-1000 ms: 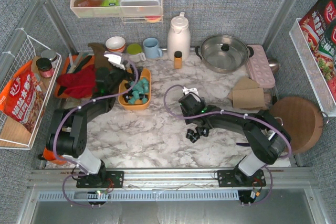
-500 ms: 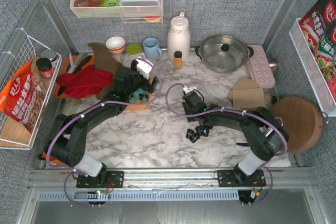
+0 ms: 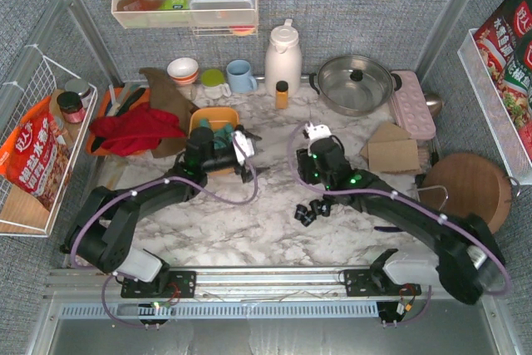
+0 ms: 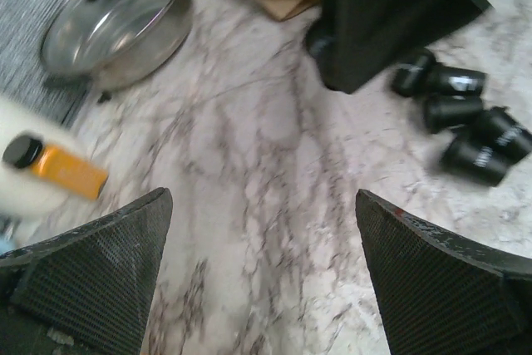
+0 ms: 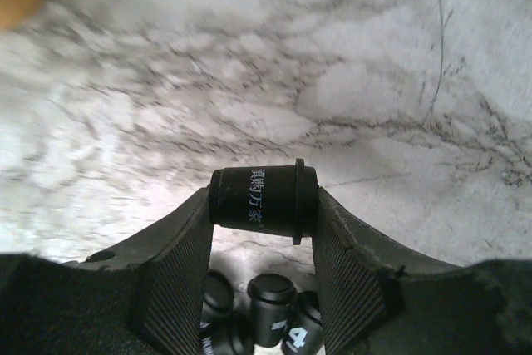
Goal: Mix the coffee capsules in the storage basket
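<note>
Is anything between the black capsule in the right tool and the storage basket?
Yes. The left tool, jaws open and empty, hangs at the storage basket's right edge. That puts it on the line from the black capsule gripped in the right tool to the basket.

A white 4 marks one loose black capsule (image 5: 301, 337).

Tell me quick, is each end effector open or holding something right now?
Left end effector: open, holding nothing.
Right end effector: closed on a black coffee capsule.
</note>
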